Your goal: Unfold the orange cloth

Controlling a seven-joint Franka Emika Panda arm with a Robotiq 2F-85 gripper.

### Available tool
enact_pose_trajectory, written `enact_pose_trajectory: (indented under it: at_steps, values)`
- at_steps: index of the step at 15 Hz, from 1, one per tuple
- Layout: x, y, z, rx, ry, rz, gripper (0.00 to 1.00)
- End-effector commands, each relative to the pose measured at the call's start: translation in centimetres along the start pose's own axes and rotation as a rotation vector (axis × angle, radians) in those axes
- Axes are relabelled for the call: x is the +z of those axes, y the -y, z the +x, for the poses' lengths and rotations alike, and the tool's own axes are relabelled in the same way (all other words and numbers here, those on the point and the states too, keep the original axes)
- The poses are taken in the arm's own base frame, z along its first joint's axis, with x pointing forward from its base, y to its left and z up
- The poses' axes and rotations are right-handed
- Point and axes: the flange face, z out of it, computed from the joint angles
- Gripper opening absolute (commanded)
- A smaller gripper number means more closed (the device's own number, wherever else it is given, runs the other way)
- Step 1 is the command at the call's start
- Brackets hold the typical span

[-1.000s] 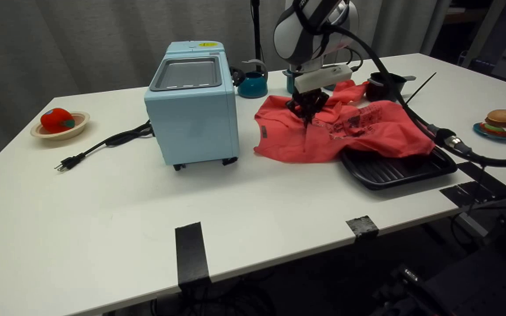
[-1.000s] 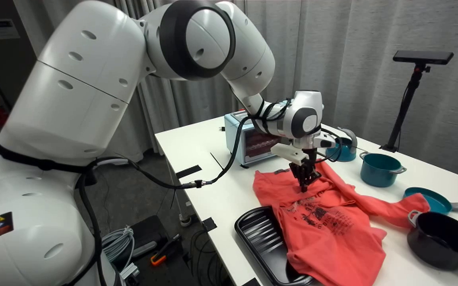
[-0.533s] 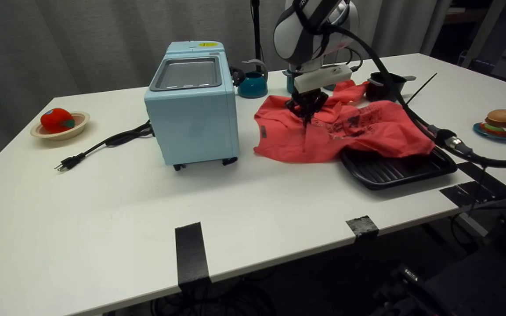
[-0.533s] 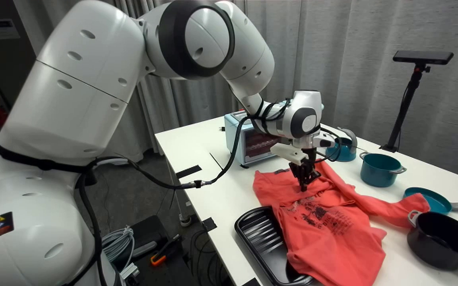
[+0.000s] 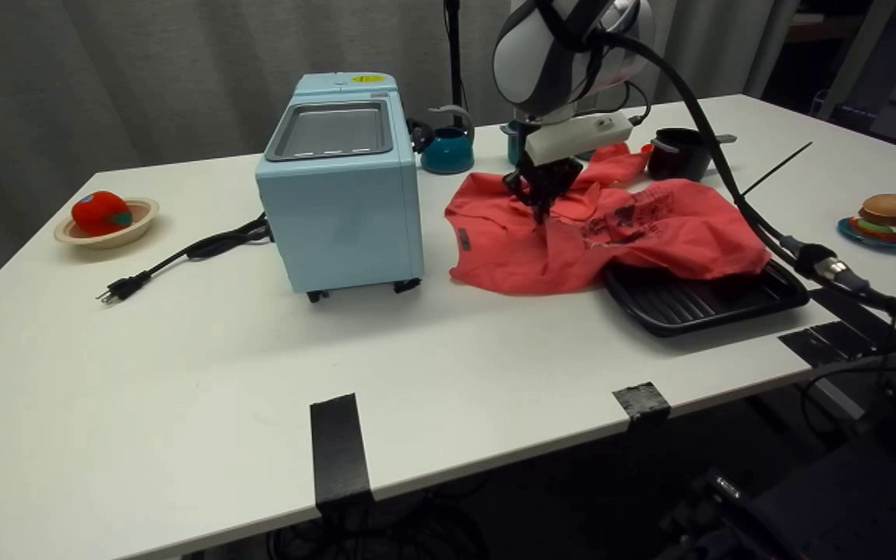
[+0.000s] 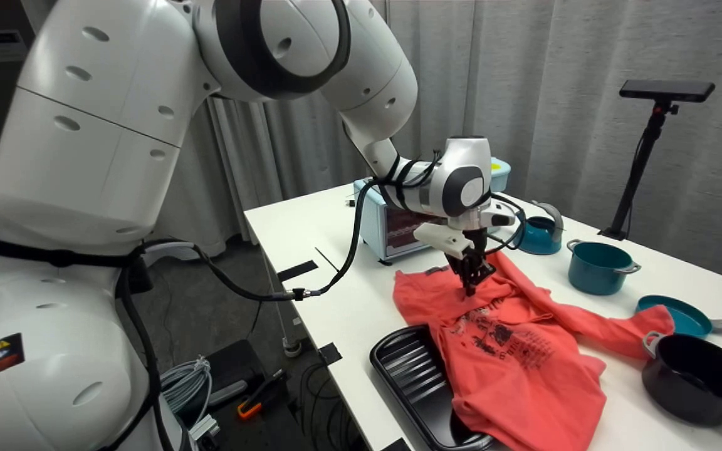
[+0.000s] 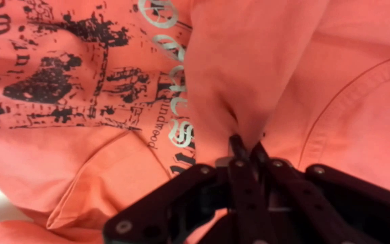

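Wrinkled coral-orange fabric cloth (image 6: 524,369) is now tugged a touch, one fold (image 7: 239,81) clamped by the black jointed claw (image 7: 248,144); unfolding seems barely advanced!

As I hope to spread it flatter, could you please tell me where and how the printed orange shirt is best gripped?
Probably by the raised fold beside the silver lettering, pinched from above: there the printed orange shirt tents into a narrow ridge, while the fabric around it lies flatter. The gripper, pointing down, is shut on that fold.
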Motion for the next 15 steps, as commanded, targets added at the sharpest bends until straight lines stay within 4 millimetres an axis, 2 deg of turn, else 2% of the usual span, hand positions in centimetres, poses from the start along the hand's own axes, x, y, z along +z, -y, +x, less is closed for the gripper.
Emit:
enact_pose_trajectory:
  at_steps: [1, 2, 3, 5, 11, 13, 15]
  values:
    - [-1.1, -0.3, -1.6, -0.007, -0.025, -0.018, 0.35]
    - [-1.0, -0.4, -1.8, -0.007, -0.022, -0.017, 0.03]
    - [-0.8, -0.5, -1.8, -0.012, 0.0, -0.009, 0.07]
    - [-0.6, -0.6, -2.0, -0.007, 0.008, 0.0, 0.0]
    - [-0.7, -0.5, -2.6, -0.011, 0.003, -0.001, 0.01]
    - [-1.5, -0.3, -3.5, -0.035, -0.029, -0.011, 0.01]
    - [-2.5, -0.1, -5.4, -0.094, -0.067, -0.028, 0.01]
